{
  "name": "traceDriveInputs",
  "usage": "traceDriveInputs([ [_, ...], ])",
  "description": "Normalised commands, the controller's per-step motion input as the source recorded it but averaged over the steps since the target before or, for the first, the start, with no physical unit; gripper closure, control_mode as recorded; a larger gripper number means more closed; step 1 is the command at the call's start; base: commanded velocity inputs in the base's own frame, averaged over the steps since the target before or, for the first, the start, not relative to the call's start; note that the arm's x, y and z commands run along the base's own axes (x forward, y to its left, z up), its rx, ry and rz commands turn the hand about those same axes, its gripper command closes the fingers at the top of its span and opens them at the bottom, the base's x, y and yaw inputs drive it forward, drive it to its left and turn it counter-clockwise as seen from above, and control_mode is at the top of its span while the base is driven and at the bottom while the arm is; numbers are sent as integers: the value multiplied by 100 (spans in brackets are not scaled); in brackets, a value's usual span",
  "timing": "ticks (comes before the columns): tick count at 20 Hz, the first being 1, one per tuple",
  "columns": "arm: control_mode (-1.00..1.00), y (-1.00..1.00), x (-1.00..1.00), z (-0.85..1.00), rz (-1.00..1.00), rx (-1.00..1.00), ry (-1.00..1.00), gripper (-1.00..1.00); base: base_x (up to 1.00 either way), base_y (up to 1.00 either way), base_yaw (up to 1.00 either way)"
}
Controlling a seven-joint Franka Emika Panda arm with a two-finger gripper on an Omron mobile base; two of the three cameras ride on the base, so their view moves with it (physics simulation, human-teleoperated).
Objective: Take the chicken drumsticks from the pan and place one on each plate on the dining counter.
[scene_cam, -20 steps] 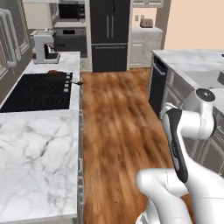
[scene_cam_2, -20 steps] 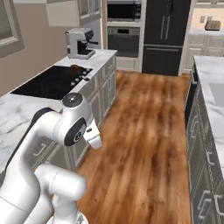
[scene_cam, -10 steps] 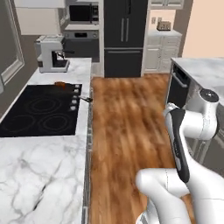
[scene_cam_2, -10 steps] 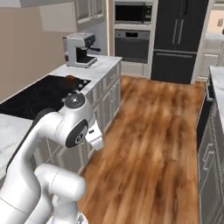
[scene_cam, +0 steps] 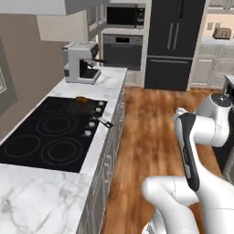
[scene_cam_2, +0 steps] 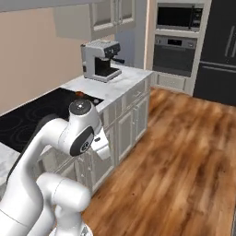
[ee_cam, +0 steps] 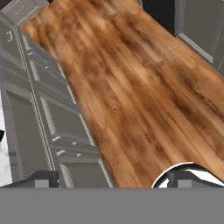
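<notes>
1. Driving up to the cooktop worktop (scene_cam: 107,84) is, by my judgement, the step in hand: the arm is folded close to the body and nothing has been picked.
2. The tool (ee_cam: 113,177) points down at the wooden floor (ee_cam: 144,87), with grey cabinet fronts (ee_cam: 39,118) off to one side of it. Its two tips stand well apart at the foot of the hand view with nothing between them, so it is spread wide and empty.
3. The pan (scene_cam: 82,104) lies far forward of the tool and up on the black cooktop (scene_cam: 50,135), at the far edge nearest the coffee machine (scene_cam: 81,61). Its handle reaches toward the worktop's front edge, ending in a black tip.
4. An orange spot at the pan's far side is probably the chicken drumsticks (scene_cam: 82,98); how many there are is too small to tell.
5. To do this well, stop the base with the pan within easy reach ahead of the tool, not beside it, so the arm need not stretch across the burners.
6. Raise the tool above worktop height before swinging it over, clear of the cabinet edge and the pan handle.
7. The plates and the dining counter should be looked for after the first pick.
</notes>
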Motion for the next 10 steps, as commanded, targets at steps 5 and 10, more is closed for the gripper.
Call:
traceDriveInputs([
  [5,100,0,0,0,0,0,0,-100,100,-85,41],
  [10,100,0,0,0,0,0,0,-100,100,-90,41],
])
